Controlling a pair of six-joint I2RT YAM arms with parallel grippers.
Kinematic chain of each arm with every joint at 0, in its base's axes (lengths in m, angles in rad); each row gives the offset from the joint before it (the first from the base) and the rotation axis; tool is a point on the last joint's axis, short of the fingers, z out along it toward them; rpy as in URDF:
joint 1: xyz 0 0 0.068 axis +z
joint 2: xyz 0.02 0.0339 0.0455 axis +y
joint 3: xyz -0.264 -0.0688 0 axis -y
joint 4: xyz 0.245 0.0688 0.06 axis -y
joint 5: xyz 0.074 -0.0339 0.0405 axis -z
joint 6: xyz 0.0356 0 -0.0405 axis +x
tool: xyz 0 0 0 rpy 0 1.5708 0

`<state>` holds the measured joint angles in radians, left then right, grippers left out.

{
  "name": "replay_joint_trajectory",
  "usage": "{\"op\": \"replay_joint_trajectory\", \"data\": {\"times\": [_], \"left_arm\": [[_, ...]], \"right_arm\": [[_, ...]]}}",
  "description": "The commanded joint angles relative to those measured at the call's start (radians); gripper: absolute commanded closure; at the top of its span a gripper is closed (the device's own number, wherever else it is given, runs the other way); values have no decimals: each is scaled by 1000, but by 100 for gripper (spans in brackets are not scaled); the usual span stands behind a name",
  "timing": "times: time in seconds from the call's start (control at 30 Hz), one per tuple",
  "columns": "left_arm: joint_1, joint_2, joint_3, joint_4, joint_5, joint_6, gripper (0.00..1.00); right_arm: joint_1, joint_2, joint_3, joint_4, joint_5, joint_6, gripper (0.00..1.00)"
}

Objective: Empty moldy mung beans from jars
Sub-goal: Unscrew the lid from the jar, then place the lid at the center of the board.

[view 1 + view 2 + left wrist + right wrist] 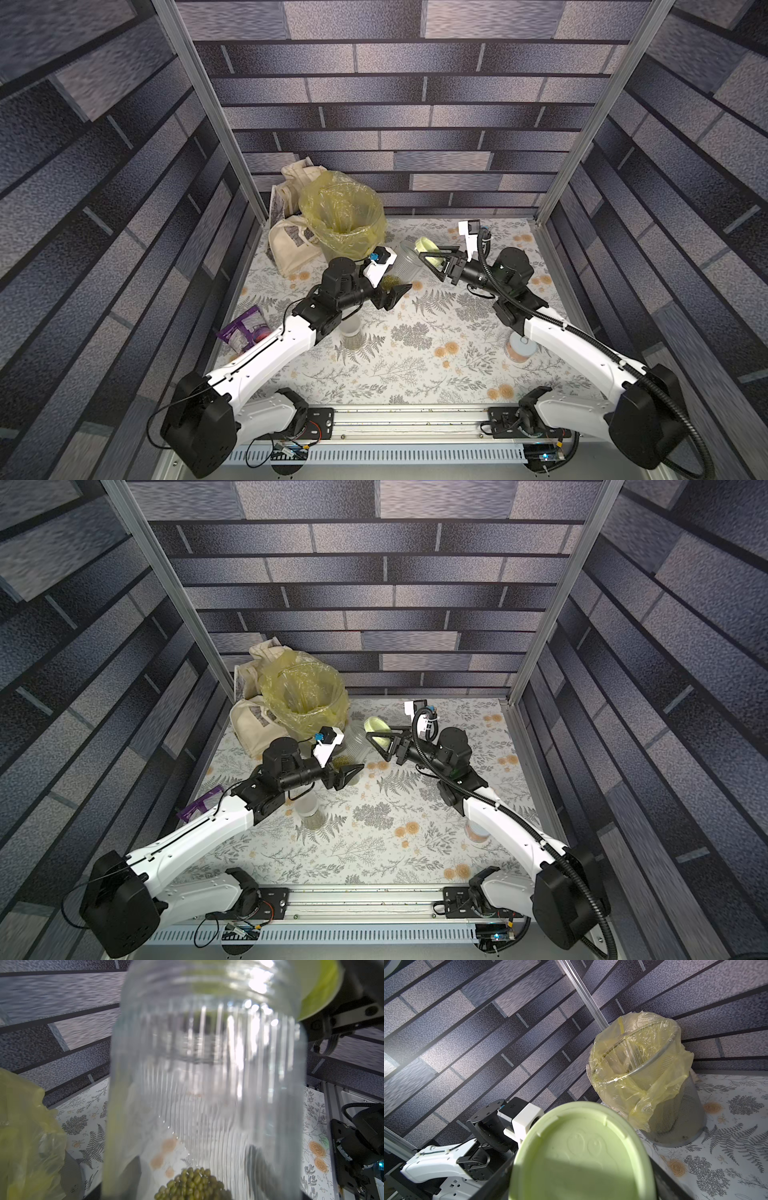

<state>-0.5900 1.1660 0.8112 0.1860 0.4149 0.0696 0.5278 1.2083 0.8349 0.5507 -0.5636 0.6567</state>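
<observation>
Mung beans [193, 1184] lie in a small heap at the bottom of the wide jar [207, 1084]. The left claw [397, 289] clamps this clear ribbed jar low on its wall, just beside the bin [675, 1122] in the far left corner of the table [415, 365]. The jar's threaded mouth is bare and points roughly up. Whether its base touches the table I cannot tell. The right claw [429, 254] grips the pale green lid [581, 1157] on edge, close beside that mouth.

With the lid off, pouring looks like the step in hand. To do it well, I would first draw the lid away toward the right edge and lift the jar until its mouth clears the yellow liner [643, 1064]. Then I would roll the wrist slowly, well past level, since a few beans may lodge among the ribs. Smooth plastic could slip in so low a grip.

The left arm reaches from the near edge toward the bin, its wrist turned so the fingers lie sideways. The right arm is folded at the elbow, with its claw pointing toward the left edge.
</observation>
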Motion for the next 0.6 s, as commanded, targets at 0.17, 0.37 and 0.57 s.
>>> {"op": "replay_joint_trajectory", "data": {"times": [0.17, 0.37, 0.57], "left_arm": [[-29, -66, 25, 27, -42, 16, 51], [-50, -104, 9, 1, -84, 43, 50], [-68, -107, 9, -3, -96, 55, 49]], "right_arm": [[-65, -32, -26, 33, 47, -18, 30], [-162, -65, -111, -82, 145, -125, 32], [-176, -15, -175, -182, 356, -293, 32]]}}
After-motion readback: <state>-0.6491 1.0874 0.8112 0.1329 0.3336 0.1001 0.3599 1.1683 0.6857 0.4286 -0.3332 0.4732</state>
